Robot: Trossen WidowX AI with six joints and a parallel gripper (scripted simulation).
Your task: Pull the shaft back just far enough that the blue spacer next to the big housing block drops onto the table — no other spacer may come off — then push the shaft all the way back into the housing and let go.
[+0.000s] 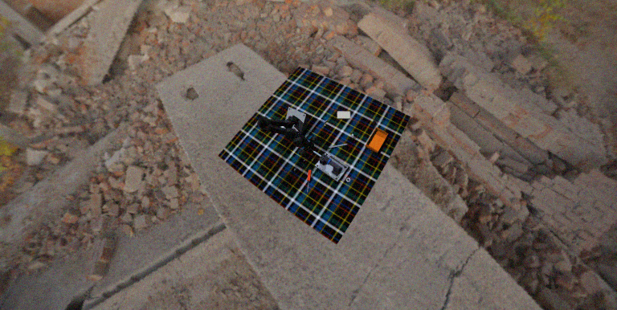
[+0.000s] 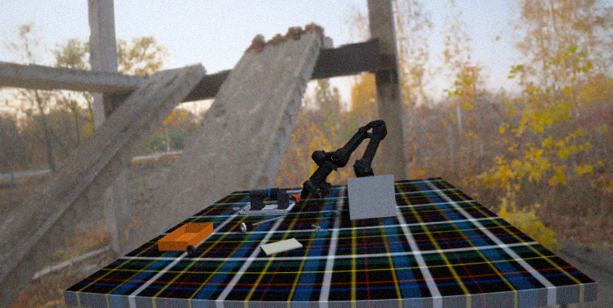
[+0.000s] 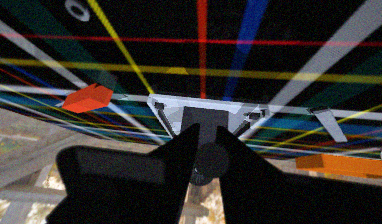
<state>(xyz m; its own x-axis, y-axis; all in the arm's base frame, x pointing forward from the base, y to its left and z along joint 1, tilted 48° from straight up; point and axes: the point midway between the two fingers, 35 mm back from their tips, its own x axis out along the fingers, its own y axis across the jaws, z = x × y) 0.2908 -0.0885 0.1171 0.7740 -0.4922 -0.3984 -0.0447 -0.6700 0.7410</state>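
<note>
The black arm (image 1: 297,137) (image 2: 351,152) is raised high at its elbow and is bent down again toward its front end. The gripper (image 2: 303,195) (image 3: 208,130) is held low, and its two dark fingers are closed on something, with a narrow gap between them.
</note>
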